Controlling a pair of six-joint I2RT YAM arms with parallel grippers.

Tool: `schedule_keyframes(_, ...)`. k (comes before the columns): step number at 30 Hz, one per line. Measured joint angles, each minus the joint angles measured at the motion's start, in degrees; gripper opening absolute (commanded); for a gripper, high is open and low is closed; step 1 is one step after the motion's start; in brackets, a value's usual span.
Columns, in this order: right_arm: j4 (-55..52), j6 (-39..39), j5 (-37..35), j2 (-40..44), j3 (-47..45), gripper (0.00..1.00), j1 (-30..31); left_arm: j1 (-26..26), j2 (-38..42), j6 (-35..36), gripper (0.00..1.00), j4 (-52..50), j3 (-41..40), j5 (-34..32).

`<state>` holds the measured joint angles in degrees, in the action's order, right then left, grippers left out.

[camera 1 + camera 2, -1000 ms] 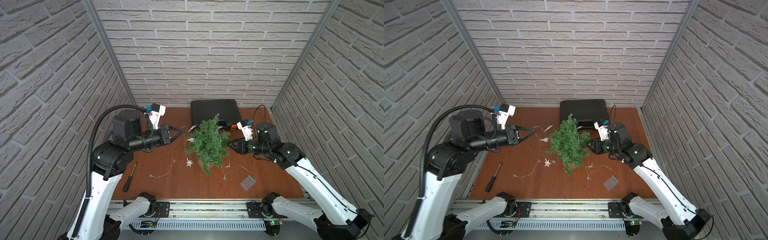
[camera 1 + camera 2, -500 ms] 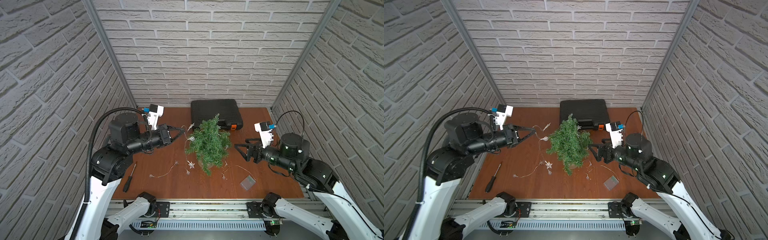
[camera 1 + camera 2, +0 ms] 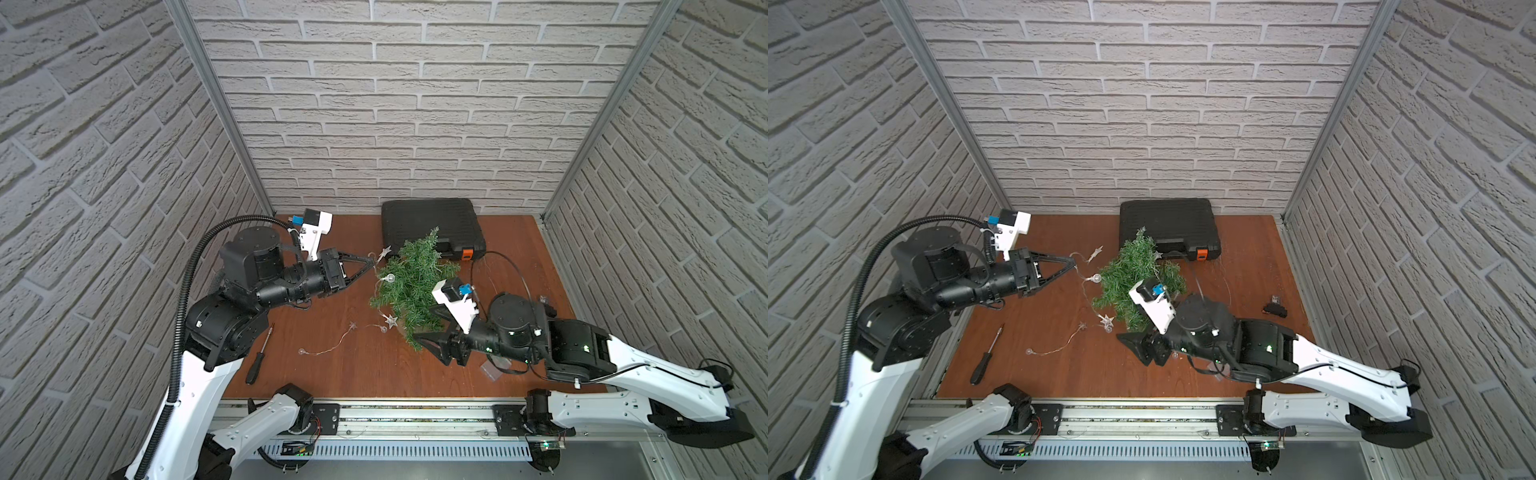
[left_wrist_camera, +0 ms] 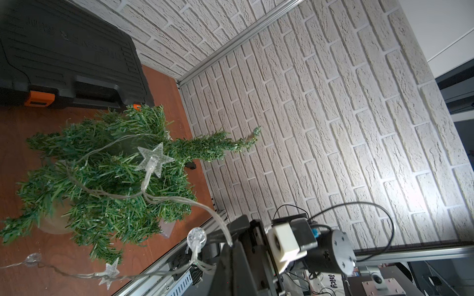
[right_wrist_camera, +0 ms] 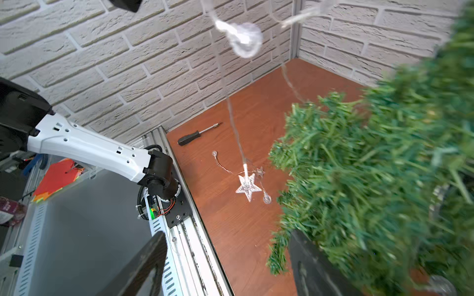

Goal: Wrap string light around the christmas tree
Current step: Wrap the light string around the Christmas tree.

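Left tool: We see the left tool [image 3: 374, 261] pinched shut on the string light [image 3: 390, 277], up in the air just left of the christmas tree [image 3: 415, 286]. It stays where it was a second ago.
Right tool: The right tool [image 3: 430, 351] is wide open and holds nothing. One finger [image 5: 315, 269] is well above the low branches on the near side.
What changed: A second ago the right tool was at the right side of the tree. It backed away, and now it is at the near side, pointing left.
String light: One part lies over the upper branches. From the left tool the wire hangs down to a star [image 3: 390, 320] in the air over the bench [image 3: 332, 374], near and left of the tree. The loose tail runs on to the left over the bench. Its small clear box [image 3: 492, 368] lies at the near right, partly under the right arm.
Christmas tree: It stands in the middle of the bench, in front of the black case [image 3: 432, 224].
What it means: We think the right tool let go on one side and is coming round to take the hanging wire on the near side, so the next loop can go on. Most of the wrap is not done yet.
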<state>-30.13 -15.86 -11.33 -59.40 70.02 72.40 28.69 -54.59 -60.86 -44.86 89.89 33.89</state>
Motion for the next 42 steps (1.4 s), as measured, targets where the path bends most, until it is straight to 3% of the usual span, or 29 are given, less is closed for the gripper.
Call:
schedule_keyframes(10,13.05,5.25,-12.48,-10.93,1.81,0.68,5.64,0.83,-0.02,-3.23,0.0,3.1,-0.13,-0.28)
schedule_keyframes(22,21.03,8.87,-27.45,-17.07,5.46,0.63,6.4,2.14,0.0,-9.14,0.0,8.26,-1.09,-0.15)
schedule_keyframes(25,22.71,9.88,-29.86,-19.08,7.02,0.57,6.43,2.21,0.0,-9.94,0.0,9.25,-1.25,-0.15)
schedule_keyframes(31,24.46,11.02,-33.44,-21.05,7.72,0.32,6.43,2.23,0.0,-11.04,0.0,10.25,-1.25,-0.2)
schedule_keyframes(42,24.74,11.56,-35.6,-21.05,7.89,0.32,6.43,2.73,0.02,-12.33,0.0,11.41,-1.25,-0.42)
